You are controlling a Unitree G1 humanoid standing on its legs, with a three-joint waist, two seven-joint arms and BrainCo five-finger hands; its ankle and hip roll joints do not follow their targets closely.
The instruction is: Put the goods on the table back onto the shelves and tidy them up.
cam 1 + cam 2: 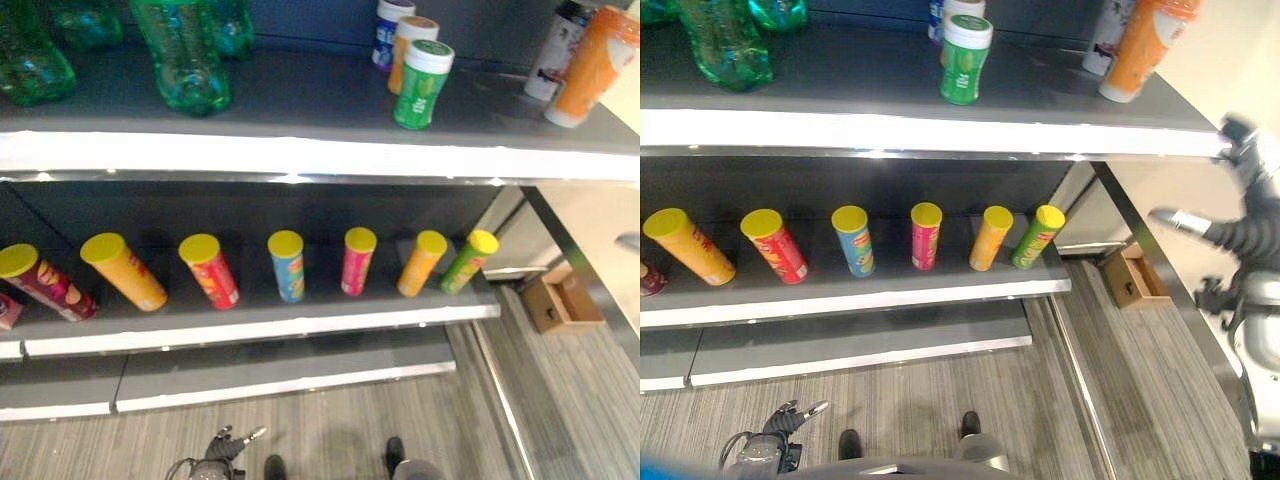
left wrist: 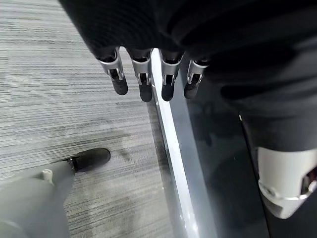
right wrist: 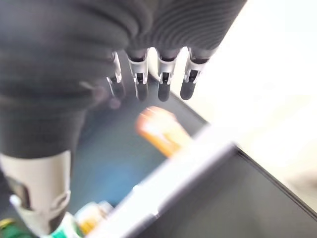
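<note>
Shelves stocked, both hands empty
Seven yellow-lidded crisp tubes (image 1: 287, 266) line the middle shelf (image 1: 300, 320) (all upright); left hand (image 2: 143, 79) at six o'clock and right hand (image 3: 158, 82) at three o'clock have relaxed, straight fingers.

On the top shelf (image 1: 300, 100), bottles (image 1: 185, 55) stand at the left end. Three cans (image 1: 422, 85) stand one behind another near the middle, the front one closest to the front edge. Two more cans (image 1: 592, 65) stand at the right end. On the shelf below (image 1: 250, 315), seven tubes (image 1: 287, 265) stand side by side in one row. A small box (image 1: 558, 300) sits on the floor (image 1: 330, 420) past the right end.
</note>
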